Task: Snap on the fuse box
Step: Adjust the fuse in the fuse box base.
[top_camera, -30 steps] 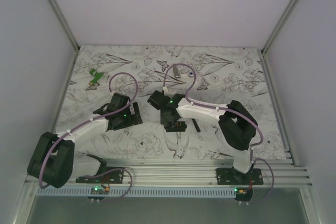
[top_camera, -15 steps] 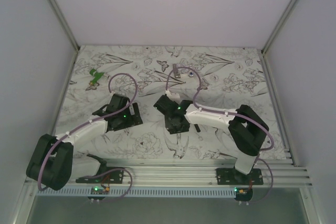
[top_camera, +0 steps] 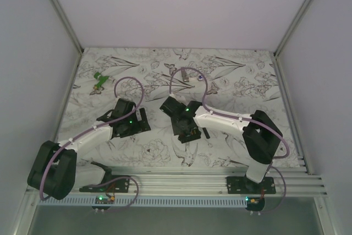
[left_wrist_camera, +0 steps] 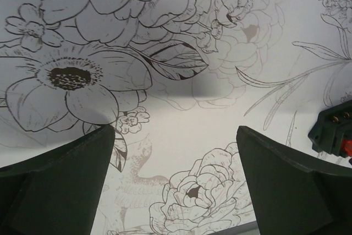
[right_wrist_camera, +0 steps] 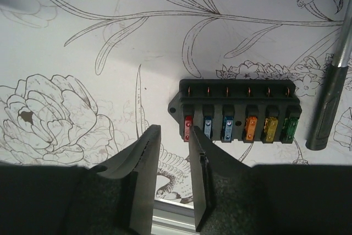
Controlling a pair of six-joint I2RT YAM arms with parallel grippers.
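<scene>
The fuse box (right_wrist_camera: 236, 115) lies flat on the desk (right_wrist_camera: 82, 70), six coloured fuses exposed, just beside the hammer (right_wrist_camera: 334, 81) but apart from it; the right hand (right_wrist_camera: 173, 136), narrowly parted and empty, hovers at the box end farthest from the hammer, while the left hand (left_wrist_camera: 175, 136), spread wide and empty, hangs well apart from the hammer.

Soft, even light from overhead; the top view is dim, bluish and slightly grainy. Wrist views show the patterned table (left_wrist_camera: 181, 37) sharply, with faint grey shadows; the close fingers (right_wrist_camera: 140, 180) are dark.
</scene>
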